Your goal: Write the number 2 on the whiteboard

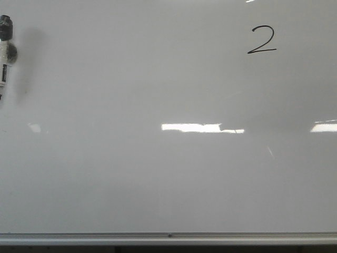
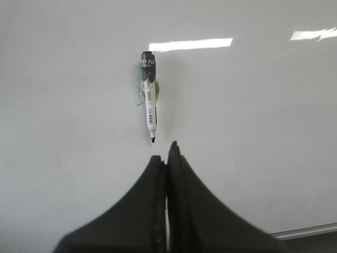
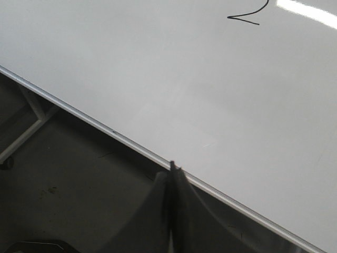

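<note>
Number 2 [image 1: 261, 40]: a thin black digit is seen drawn high on the right part of the whiteboard [image 1: 158, 184]; only its lower stroke is caught at the edge of the right wrist view [image 3: 247, 18].
Whiteboard: a glossy pale surface is shown with bright light reflections and a silver rail [image 1: 168, 236] along its near edge.
Marker [image 2: 149, 95]: it is seen resting on the board, uncapped with the tip bare, far to the left and well apart from the digit; it is held by neither arm.
Left gripper [image 2: 167, 158]: its fingers are pressed together with nothing between them, just short of the marker's tip.
Right gripper [image 3: 172, 168]: its fingers are likewise closed on nothing, over the rail and well away from the digit.
Step in hand: the writing is judged done, and the marker is judged already put down.
Next move: little seems called for beyond both arms being drawn clear of the board without the fresh ink being smeared.
</note>
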